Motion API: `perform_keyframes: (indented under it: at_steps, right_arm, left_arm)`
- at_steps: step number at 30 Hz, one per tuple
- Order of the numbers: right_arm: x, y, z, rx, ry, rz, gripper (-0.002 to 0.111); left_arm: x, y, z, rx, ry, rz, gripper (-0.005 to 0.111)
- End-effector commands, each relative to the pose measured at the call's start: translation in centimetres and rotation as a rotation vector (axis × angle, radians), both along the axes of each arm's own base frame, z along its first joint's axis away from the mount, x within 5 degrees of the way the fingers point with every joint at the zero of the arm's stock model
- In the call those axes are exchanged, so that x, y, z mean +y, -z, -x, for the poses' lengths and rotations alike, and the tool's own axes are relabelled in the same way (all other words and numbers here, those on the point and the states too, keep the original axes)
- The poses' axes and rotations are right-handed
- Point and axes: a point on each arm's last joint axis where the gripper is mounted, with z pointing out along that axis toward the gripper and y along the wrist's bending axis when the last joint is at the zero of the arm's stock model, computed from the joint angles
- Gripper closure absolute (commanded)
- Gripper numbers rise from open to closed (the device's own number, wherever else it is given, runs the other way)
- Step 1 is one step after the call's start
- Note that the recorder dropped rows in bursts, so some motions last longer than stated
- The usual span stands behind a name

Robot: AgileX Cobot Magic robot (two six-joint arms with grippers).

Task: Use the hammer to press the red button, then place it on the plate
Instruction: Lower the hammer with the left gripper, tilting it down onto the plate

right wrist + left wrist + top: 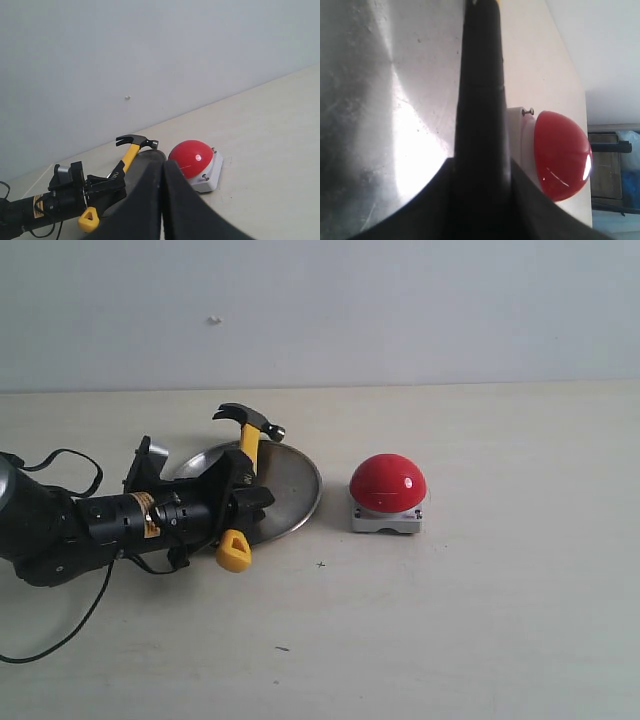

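On beige table (480,620), pale wall (400,310) behind, left tool (243,493) gripping hammer (249,443), right tool (162,167) closed

hammer (250,442) over plate (292,490)'s left side, button (388,483) just right of plate

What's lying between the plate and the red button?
Nothing: the exterior view shows only bare table between the plate and the red button.

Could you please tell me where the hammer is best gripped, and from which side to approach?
Grip the hammer on its straight handle, below the metal head, closing across the handle's narrow width. Come from the left of the exterior view, as the left gripper does now: the red button stands to the right.
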Motion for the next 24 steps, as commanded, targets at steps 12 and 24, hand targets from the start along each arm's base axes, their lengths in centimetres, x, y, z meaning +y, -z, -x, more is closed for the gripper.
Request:
perform_keyframes:
  at_steps: [12,24]
  right_arm:
    - [-0.05,0.1,0.01,-0.005,0.007,0.007,0.108]
    - [-0.05,0.1,0.01,-0.005,0.007,0.007,0.108]
  left_arm:
    - [-0.22,-0.98,-0.41,-0.051,-0.013,0.053,0.107]
    - [-0.1,-1.01,-0.58,-0.033,-0.048,0.072,0.094]
